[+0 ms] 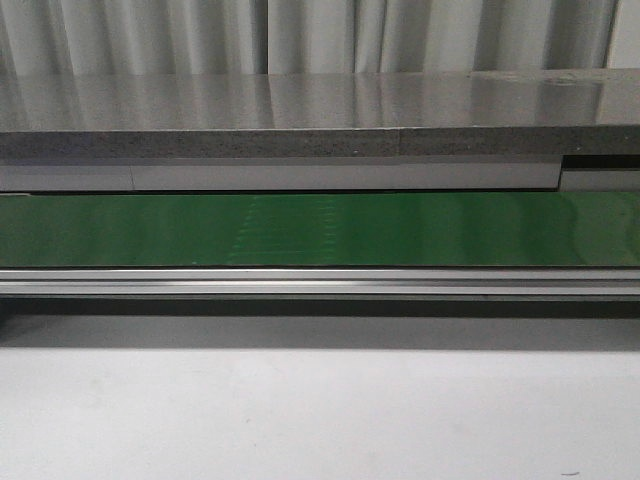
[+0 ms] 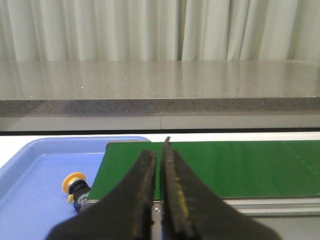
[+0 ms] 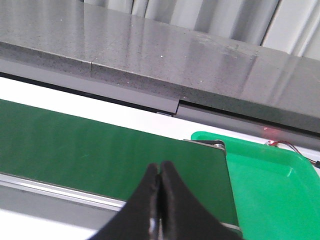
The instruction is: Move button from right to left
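- We see the button lying in the blue tray, beside the green belt.
- Both the left gripper and right gripper are pressed together, empty.
- We risk mistaking the task for unfinished and fetching from an empty green tray.

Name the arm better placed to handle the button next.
Left. Its camera shows the button lying in the blue tray just beyond the shut left gripper. The right gripper faces only the belt and green tray.

Soft even light, glare on grey counter, sharp focus
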Controlling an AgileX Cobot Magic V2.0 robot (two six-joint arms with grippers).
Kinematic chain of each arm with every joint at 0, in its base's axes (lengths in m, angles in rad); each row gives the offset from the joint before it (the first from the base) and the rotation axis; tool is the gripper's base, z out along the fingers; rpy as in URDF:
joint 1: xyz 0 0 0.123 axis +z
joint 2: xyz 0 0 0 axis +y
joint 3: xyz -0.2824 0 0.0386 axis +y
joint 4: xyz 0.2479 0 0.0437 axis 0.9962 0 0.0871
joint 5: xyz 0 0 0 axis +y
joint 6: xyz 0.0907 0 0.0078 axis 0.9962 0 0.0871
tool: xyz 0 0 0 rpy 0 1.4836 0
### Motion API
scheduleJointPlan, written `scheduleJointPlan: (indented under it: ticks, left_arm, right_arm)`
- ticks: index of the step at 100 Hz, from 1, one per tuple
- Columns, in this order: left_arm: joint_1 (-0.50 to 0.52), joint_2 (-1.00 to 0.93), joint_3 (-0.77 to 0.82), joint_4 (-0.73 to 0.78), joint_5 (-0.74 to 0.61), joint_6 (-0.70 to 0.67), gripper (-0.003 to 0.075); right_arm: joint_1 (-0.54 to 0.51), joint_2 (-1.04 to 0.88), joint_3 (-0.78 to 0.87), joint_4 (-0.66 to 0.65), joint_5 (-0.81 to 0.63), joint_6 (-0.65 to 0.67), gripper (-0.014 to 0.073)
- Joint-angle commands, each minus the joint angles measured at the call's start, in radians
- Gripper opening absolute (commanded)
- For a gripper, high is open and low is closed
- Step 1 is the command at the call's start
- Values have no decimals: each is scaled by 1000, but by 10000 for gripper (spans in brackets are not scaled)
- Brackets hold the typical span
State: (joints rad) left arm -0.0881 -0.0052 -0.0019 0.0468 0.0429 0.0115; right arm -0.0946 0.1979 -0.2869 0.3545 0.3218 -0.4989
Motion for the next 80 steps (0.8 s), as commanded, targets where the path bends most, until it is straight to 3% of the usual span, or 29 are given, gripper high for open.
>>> scheduleJointPlan:
  ticks: [1, 25, 58, 80]
  left_arm:
    - [2, -35, 41, -8, -86, -11, 5]
    - [2, -35, 41, -8, -86, -11, 5]
    - [2, -35, 41, -8, -86, -11, 5]
    - [2, -35, 41, -8, -86, -11, 5]
  right_arm:
    - [4, 8, -27, 10, -70, -8, -68]
    - [32, 8, -23, -37, -74, 51, -68]
    - [109, -42, 105, -336, -257, 435, -68]
    - [109, -161, 231, -341, -283, 457, -68]
